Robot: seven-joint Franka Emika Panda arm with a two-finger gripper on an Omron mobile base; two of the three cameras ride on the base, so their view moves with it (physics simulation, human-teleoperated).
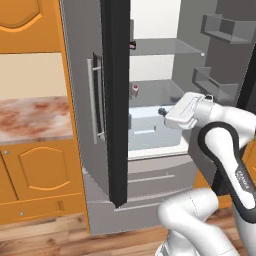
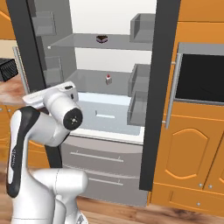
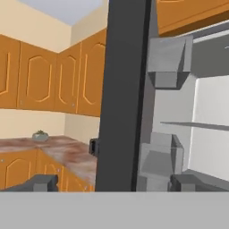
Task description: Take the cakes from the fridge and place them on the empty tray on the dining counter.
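Ahead, fridge [image 2: 109,127] doors wide, chocolate cake [image 2: 102,39] on upper shelf, tool [image 3: 112,182] spread, empty.

No text, label, brand, number or sign is showing legibly anywhere except on the robot arm. A small white marking is running along the dark band of the robot arm [image 1: 243,181] in the left base view, and it is reading FRANKA.
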